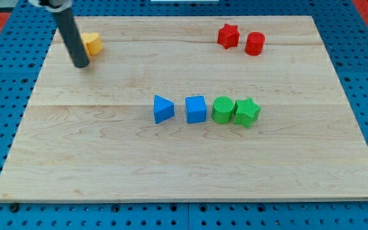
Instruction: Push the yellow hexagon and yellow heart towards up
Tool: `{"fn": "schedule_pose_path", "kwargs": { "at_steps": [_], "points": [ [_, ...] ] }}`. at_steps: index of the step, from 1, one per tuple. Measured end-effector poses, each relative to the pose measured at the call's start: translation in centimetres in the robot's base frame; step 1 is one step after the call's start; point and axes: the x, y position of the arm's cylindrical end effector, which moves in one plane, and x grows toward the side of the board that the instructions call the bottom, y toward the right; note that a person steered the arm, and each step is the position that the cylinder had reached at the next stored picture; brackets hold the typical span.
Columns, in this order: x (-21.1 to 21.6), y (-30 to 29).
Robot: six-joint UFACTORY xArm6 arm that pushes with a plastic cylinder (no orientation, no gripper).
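A yellow block (pixel 92 43) sits near the board's top left; the rod covers its left side, so I cannot tell whether it is the hexagon, the heart, or both together. My tip (pixel 81 64) rests on the board just below and left of this yellow block, close to it or touching it.
A blue triangle (pixel 163 109), a blue cube (pixel 196 109), a green cylinder (pixel 222 109) and a green star (pixel 246 112) form a row mid-board. A red star (pixel 228 36) and a red cylinder (pixel 255 43) sit at the top right. The wooden board (pixel 107 160) lies on a blue pegboard.
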Motion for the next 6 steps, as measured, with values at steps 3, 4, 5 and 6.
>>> {"fn": "schedule_pose_path", "kwargs": {
  "at_steps": [3,4,5,6],
  "points": [
    [-0.8,-5.2],
    [-2.6,-5.4],
    [-3.1,-5.4],
    [-2.6,-3.2]
  ]
}}
